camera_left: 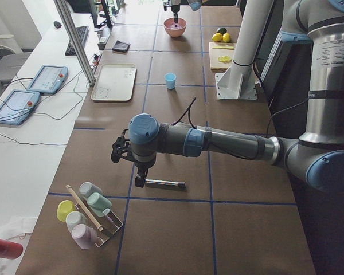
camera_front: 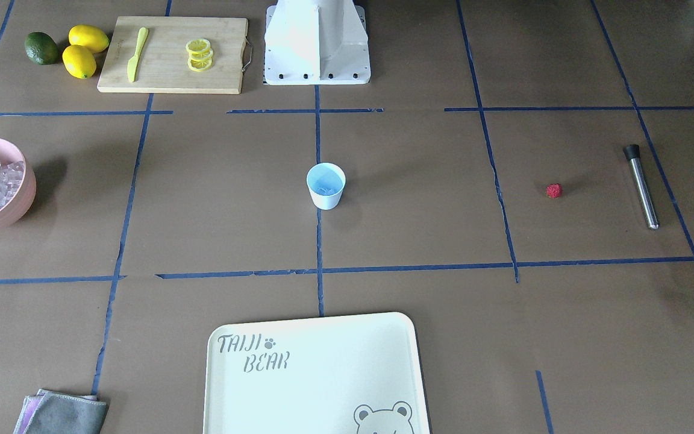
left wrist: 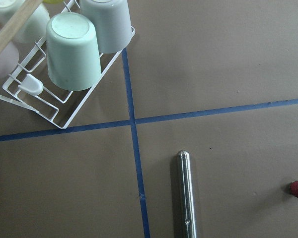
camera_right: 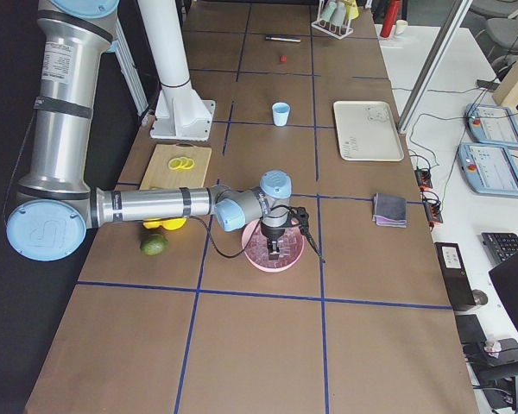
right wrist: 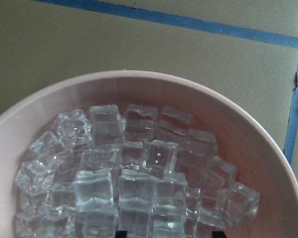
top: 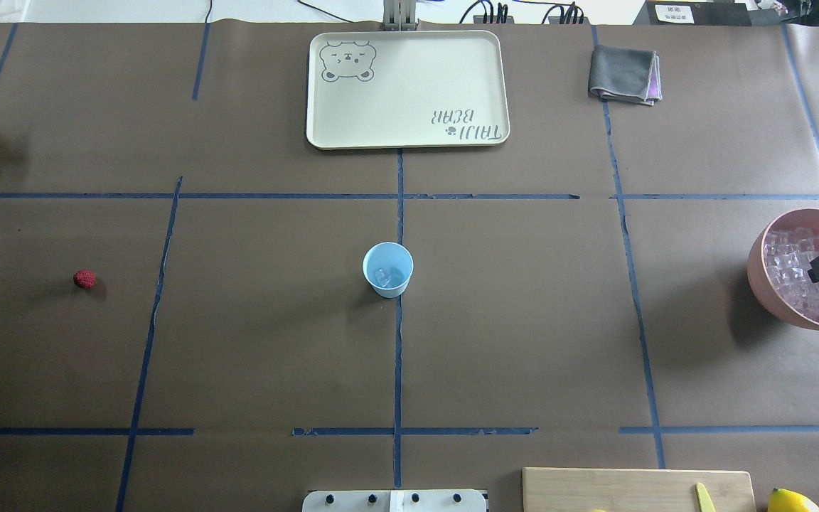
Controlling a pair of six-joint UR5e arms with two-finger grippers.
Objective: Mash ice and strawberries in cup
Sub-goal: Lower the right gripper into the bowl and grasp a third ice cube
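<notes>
The pale blue cup (camera_front: 326, 185) stands upright at the table's centre, with a little ice (top: 384, 276) in its bottom. A heap of clear ice (right wrist: 129, 183) fills the pink bowl (top: 761, 277) on my right side. My right gripper (top: 818, 270) hangs just above that heap; it is partly open. The small red strawberry (camera_front: 554, 191) lies alone on the table on my left side. My left gripper (camera_left: 139, 182) hovers over a steel muddler (camera_front: 642, 187) beyond the berry, and I cannot tell its state.
A cutting board (camera_front: 226, 54) with lemon slices and a yellow knife sits by the robot base (camera_front: 317, 42), with two lemons and an avocado (camera_front: 41, 48) beside it. A cream tray (camera_front: 317, 374) and a grey cloth (camera_front: 61, 413) lie far across. A wire cup rack (left wrist: 64, 54) stands past the muddler.
</notes>
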